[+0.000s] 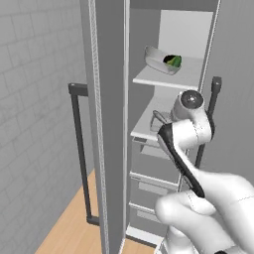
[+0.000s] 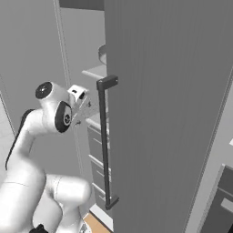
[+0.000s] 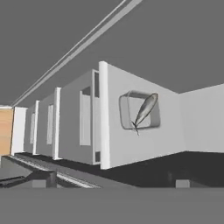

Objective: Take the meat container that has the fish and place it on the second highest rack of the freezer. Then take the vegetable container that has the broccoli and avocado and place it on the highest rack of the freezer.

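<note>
Freezer [image 1: 111, 124], a tall grey cabinet, stands open, its door with the long dark vertical bar handle [image 2: 103, 143] swung out toward the cameras. Inside, two flat pale grey shelf boards sit above a stack of grey drawer fronts [image 1: 151, 171].

On the upper shelf board [image 1: 183, 79] rests a shallow pale oval container [image 1: 161, 60] holding a bright green clump of broccoli beside a dark, nearly black avocado piece [image 1: 173, 61]; both lie toward the container's right end in the left base view. The container sits near the shelf's left side, a little back from its front edge.

On the lower shelf board [image 1: 149, 121] lies a shallow pale grey tray with rounded corners [image 3: 140, 110], seen rolled sideways in the hand view. In it is a thin, long silvery-grey fish [image 3: 144, 112], laid along the tray's diagonal and nearly as long as the tray. In the left base view the tray's rim and part of the fish show, just left of the arm's wrist.

The white arm reaches up in front of the lower shelf. The claw [image 2: 79, 101] is near that shelf's front edge, apart from the tray and holding nothing. Its two dark fingertips [image 3: 41, 178] stand well apart at the bottom of the hand view, so it is spread wide.
</note>
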Controlling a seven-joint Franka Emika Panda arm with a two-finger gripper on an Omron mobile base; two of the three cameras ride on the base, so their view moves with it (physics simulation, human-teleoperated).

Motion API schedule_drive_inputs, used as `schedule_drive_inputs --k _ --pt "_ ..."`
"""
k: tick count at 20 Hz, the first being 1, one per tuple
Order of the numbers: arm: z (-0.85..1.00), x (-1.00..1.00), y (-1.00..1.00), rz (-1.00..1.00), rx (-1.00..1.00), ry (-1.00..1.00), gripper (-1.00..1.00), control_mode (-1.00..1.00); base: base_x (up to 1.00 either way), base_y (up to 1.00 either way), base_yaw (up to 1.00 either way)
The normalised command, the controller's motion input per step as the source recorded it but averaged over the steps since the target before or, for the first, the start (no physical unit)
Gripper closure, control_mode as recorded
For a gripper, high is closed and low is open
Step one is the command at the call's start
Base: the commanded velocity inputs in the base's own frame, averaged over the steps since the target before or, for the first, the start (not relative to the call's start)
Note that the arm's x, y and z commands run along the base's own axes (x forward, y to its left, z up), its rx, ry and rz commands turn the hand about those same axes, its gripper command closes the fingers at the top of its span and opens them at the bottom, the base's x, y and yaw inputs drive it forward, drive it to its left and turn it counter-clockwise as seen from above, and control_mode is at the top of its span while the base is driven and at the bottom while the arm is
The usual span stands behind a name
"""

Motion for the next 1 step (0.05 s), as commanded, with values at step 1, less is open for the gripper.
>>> schedule_drive_inputs --k 1 --pt "1.00 -0.76 0.06 -0.02 0.00 0.00 -1.00 -1.00 0.00 0.00 0.00"
